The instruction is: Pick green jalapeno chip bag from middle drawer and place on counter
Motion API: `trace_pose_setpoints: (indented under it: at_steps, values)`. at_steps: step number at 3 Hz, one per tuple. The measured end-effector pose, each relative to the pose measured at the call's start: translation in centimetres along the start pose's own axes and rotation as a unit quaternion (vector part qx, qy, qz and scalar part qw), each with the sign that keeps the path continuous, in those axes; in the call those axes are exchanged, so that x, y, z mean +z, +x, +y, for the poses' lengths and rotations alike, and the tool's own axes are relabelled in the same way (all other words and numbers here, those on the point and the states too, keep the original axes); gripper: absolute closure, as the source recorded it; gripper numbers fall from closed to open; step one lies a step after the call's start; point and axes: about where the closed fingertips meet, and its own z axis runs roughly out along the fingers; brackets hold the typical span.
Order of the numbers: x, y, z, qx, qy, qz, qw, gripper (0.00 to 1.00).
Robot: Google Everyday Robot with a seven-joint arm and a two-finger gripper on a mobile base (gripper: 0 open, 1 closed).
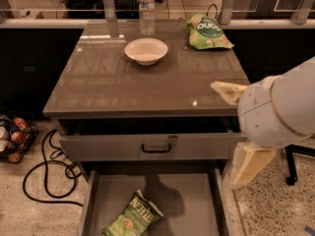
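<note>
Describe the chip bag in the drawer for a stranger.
Below the counter, the middle drawer stands pulled out. The green jalapeno chip bag lies on its floor, left of the open end effector. Unlike the counter's paler bag, it reads Kettle.

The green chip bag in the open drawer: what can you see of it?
The green chip bag is crinkly, mid-green, with white Kettle lettering and a pale chip picture. It lies flat, turned askew, on the bare grey floor of the open drawer, left of centre, running to the picture's bottom edge. Only the floor touches it; the gripper, open, is to the right by the edge of the counter.
</note>
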Motion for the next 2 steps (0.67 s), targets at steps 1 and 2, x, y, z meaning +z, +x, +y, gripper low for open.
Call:
trace_pose_setpoints:
  at_steps: [1, 2]
  values:
    - [5.8, -1.4, 2.6, -0.026, -0.063, 0.0, 0.9977, 0.0]
    - [10.5, -2.3, 4.8, 0.015, -0.099, 0.017, 0.9948, 0.0]
